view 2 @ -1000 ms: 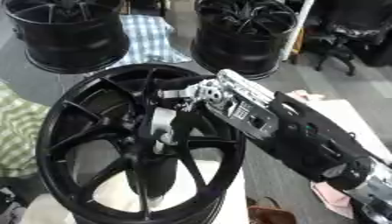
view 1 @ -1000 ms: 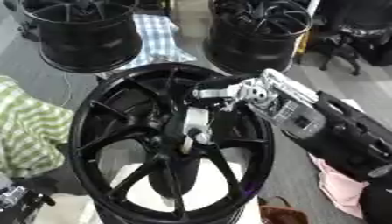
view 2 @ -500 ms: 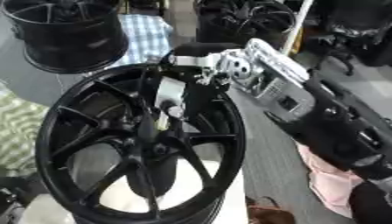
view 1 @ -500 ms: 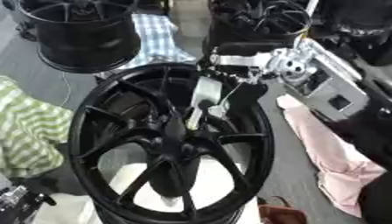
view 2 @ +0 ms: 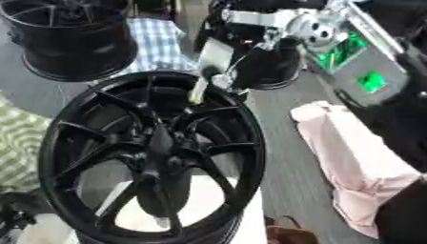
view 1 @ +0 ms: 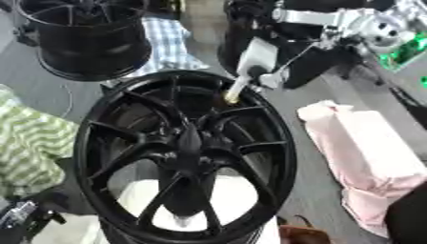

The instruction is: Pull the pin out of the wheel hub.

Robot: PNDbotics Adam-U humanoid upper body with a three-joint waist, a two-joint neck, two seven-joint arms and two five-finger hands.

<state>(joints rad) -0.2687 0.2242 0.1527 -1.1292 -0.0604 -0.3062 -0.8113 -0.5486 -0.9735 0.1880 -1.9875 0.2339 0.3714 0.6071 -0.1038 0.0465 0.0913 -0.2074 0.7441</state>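
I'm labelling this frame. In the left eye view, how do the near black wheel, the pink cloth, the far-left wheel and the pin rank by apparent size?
1. Near black wheel, by far the largest.
2. Pink cloth and far-left wheel: they look similar, and the wheel is farther away and cut off, so I won't rank them.
3. Pin, smallest, held by the right hand.

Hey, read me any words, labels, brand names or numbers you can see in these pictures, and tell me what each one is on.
No readable text in either view.
The black wheel hub shows no brand or size marking.
The pin in the right hand is plain silver with a brass-coloured tip.
The green lit patches on the right arm are too blurred to tell whether they carry characters.
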